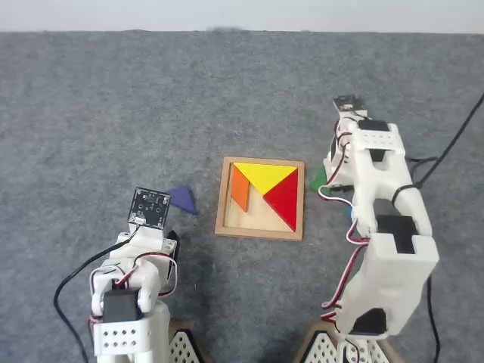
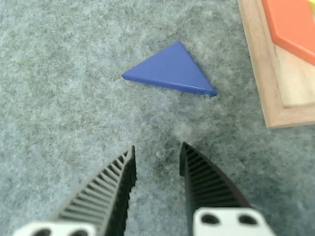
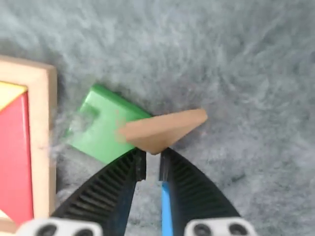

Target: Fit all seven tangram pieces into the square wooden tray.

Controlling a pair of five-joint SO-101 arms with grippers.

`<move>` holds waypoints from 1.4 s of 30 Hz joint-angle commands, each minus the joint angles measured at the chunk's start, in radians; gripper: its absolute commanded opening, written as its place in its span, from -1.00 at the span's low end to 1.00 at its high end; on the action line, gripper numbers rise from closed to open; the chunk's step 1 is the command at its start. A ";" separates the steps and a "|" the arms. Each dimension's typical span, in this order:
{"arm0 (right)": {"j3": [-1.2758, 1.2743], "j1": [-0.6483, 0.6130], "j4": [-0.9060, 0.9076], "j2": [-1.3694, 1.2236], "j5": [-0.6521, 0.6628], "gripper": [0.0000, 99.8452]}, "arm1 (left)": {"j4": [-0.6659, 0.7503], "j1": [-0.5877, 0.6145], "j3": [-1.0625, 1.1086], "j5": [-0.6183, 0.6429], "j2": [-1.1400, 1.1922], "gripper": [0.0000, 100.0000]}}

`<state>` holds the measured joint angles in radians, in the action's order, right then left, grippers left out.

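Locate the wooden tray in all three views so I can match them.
High view: tray, middle of the picture.
Left wrist view: tray corner beside the blue triangle, orange piece inside.
Right wrist view: tray edge beside the green piece.
Shared landmark: grey carpet.

One tray (image 1: 257, 234), two arms (image 1: 128, 302) (image 1: 382, 227), seven visible tangram pieces (image 1: 265, 176) (image 1: 283, 198) (image 1: 240, 189) (image 1: 182, 199) (image 1: 318, 179) (image 3: 162, 130) (three inside the tray).

Left jaws parted, right jaws clamped on brown piece (image 3: 167, 129)
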<state>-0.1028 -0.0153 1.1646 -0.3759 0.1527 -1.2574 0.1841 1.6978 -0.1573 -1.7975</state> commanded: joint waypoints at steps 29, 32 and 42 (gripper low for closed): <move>0.362 -0.102 0.117 -0.196 -0.856 -0.65 | -0.005 0.006 -0.015 0.009 -0.020 -0.72; 0.364 -0.084 0.113 -0.211 -0.914 -0.65 | -0.005 0.006 -0.015 0.009 -0.020 -0.72; 0.411 0.005 0.099 -0.216 -0.928 -0.65 | -0.005 0.006 -0.015 0.009 -0.020 -0.72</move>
<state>0.2424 -0.0384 1.2674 -0.6061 -0.7633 -1.2574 0.1841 1.6978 -0.1573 -1.7975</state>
